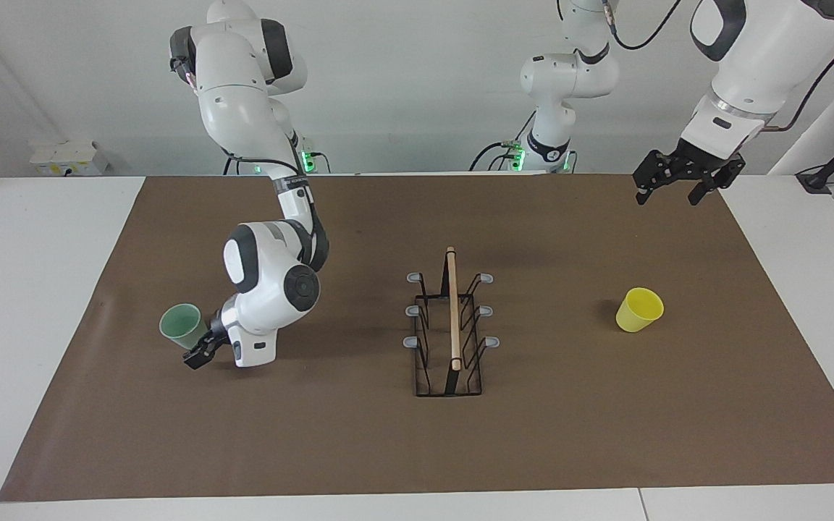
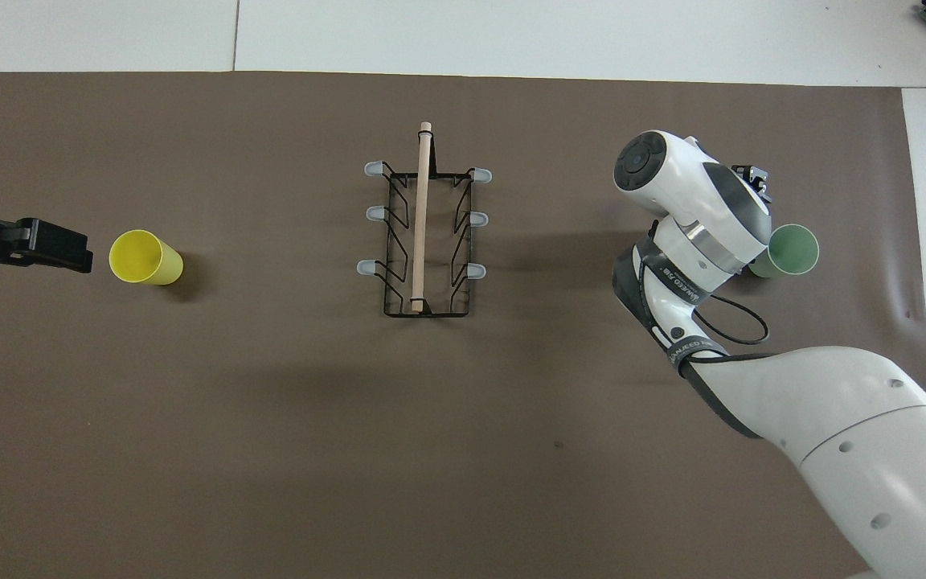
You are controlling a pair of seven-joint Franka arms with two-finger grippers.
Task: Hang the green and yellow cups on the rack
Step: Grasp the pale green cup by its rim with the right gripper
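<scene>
A brown mat [image 1: 533,449] covers a white table, with two white robot arms reaching over it. The black wire rack [image 1: 449,340], topped by a light wooden rod handle [image 1: 452,307] and carrying six grey-tipped prongs, stands at the mat's middle with nothing hung on it. The right gripper [image 1: 200,352] is low at the right arm's end of the table, right beside the pale green cup [image 1: 182,325], which stands upright with its mouth showing; its fingers are open, not gripping the cup wall. The yellow cup [image 1: 638,310] stands upright toward the left arm's end, well apart from the rack. The left gripper [image 1: 667,187] waits raised over the mat's edge there, fingers spread apart and empty. A good grasp would likely pinch the green cup's wall firmly, then lift clear before turning its mouth onto a prong.
</scene>
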